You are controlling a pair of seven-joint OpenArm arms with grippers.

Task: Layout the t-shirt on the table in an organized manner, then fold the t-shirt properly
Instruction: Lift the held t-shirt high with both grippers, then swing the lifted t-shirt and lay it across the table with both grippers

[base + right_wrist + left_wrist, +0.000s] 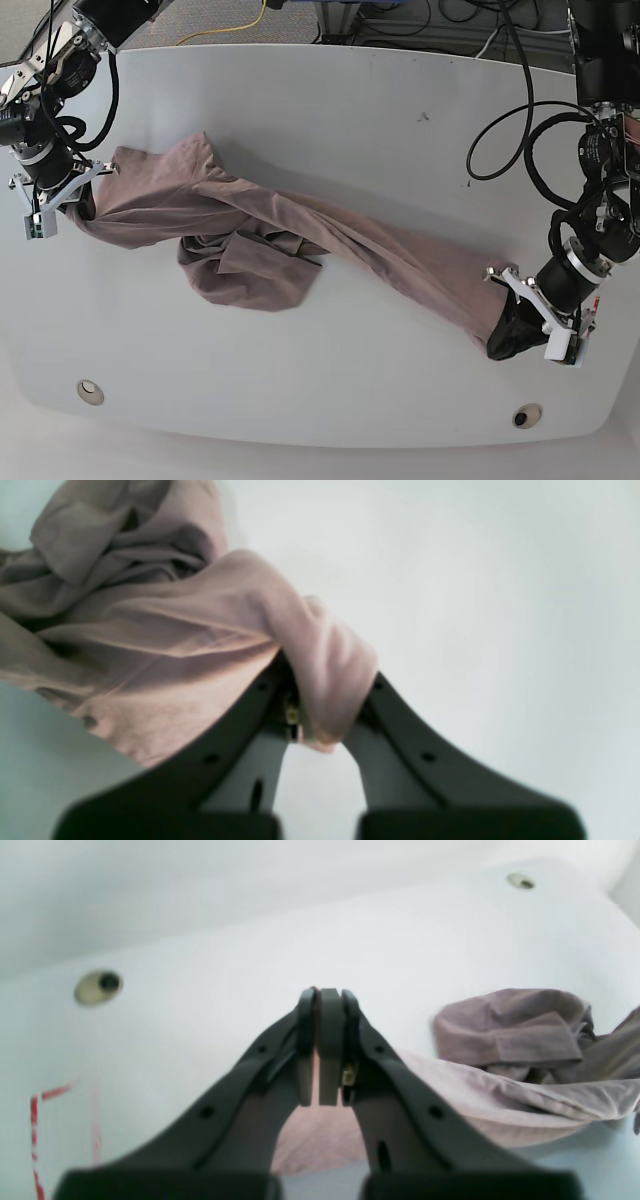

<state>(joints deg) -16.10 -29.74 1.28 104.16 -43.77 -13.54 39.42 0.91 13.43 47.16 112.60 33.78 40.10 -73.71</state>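
Soft, thin t-shirt [300, 235] sags twisted between the left hand [497, 318] at four o'clock and right hand [78, 200] at nine, both clamped on its edges.

I see the t-shirt [290, 240] strung diagonally across the counter [400, 110], from the right hand [80, 205] at the left edge of the base view to the left hand [505, 335] at lower right. It bars any straight pass through the middle. The upper right of the counter is bare, as is the lower left strip, apart from two small holes [90, 388].
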